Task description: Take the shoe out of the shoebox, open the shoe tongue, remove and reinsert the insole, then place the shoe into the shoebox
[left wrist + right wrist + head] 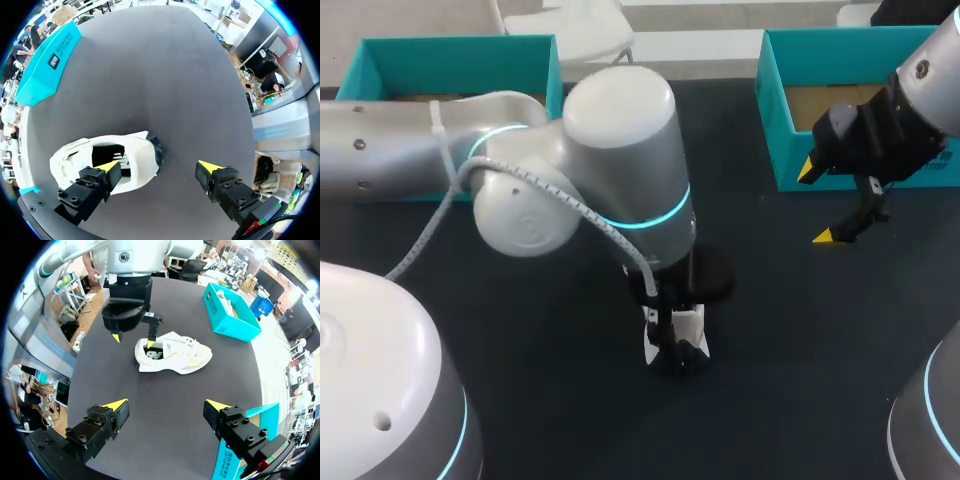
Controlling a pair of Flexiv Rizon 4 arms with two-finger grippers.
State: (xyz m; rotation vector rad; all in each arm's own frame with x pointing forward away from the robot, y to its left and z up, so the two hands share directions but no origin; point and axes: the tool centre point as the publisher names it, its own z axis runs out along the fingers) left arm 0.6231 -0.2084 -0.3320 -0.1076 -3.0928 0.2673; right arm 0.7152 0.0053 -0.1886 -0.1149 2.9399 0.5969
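Student: Where is the white sneaker (175,354) located?

Instructor: It is seen resting on the dark table (560,400), outside both boxes and well apart from the left teal shoebox (460,58) and the right teal shoebox (773,125). In the head view it is largely hidden beneath the left arm (620,140).

Student: How is the left gripper (159,169) set?

Instructor: Its fingers are spread wide and nothing is clamped. One yellow tip is poised above the sneaker's opening near the heel, where a dark interior is exposed. The other tip is held outside the shoe, apart from the heel, over bare table.

Student: And the right gripper (166,405)?

Instructor: It is held above the table, just in front of the right teal shoebox. Its fingers are likewise parted widely, with nothing between them. The sneaker is seen well ahead of it, with the left gripper poised over the heel end.
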